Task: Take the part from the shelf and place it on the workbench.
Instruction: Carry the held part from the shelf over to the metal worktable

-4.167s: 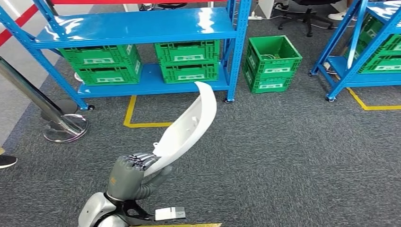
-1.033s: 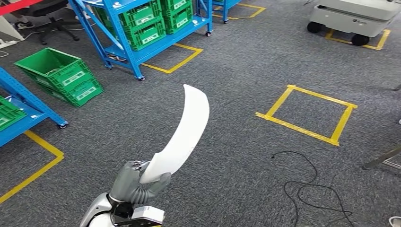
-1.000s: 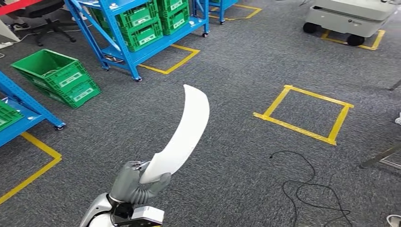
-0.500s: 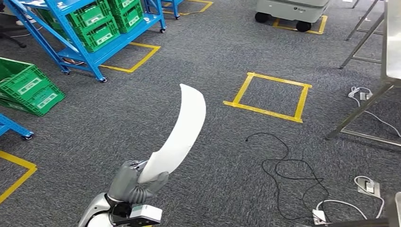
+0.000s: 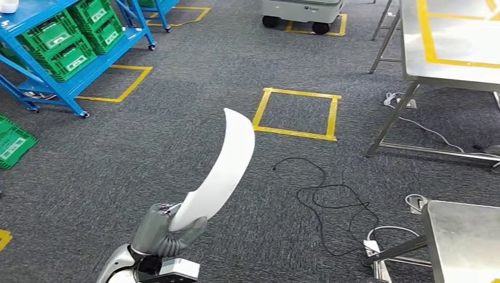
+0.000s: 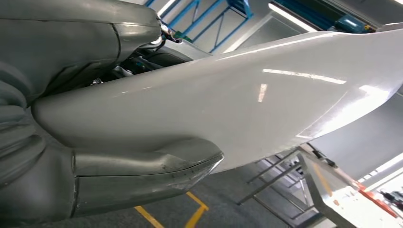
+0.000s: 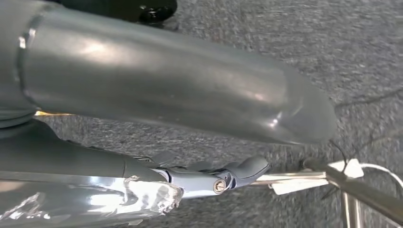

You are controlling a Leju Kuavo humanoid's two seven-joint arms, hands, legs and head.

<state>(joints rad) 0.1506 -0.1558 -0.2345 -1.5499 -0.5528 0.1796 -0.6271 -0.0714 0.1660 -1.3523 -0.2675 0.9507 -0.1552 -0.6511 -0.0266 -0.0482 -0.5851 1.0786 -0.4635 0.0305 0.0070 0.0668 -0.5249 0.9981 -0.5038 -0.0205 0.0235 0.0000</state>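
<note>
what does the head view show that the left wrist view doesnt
Head view alone: the whole curved white part rising from the left hand, the grey carpet, a yellow tape square, a loose black cable, the blue shelf with green crates, and steel workbenches. Left wrist view alone: a close look at the thumb pressed against the part's glossy surface, with ceiling lights behind. Both: the left hand gripping the white part, and a steel bench frame.

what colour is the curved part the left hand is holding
White, glossy; the part in the left hand shows best in the head view.
</note>
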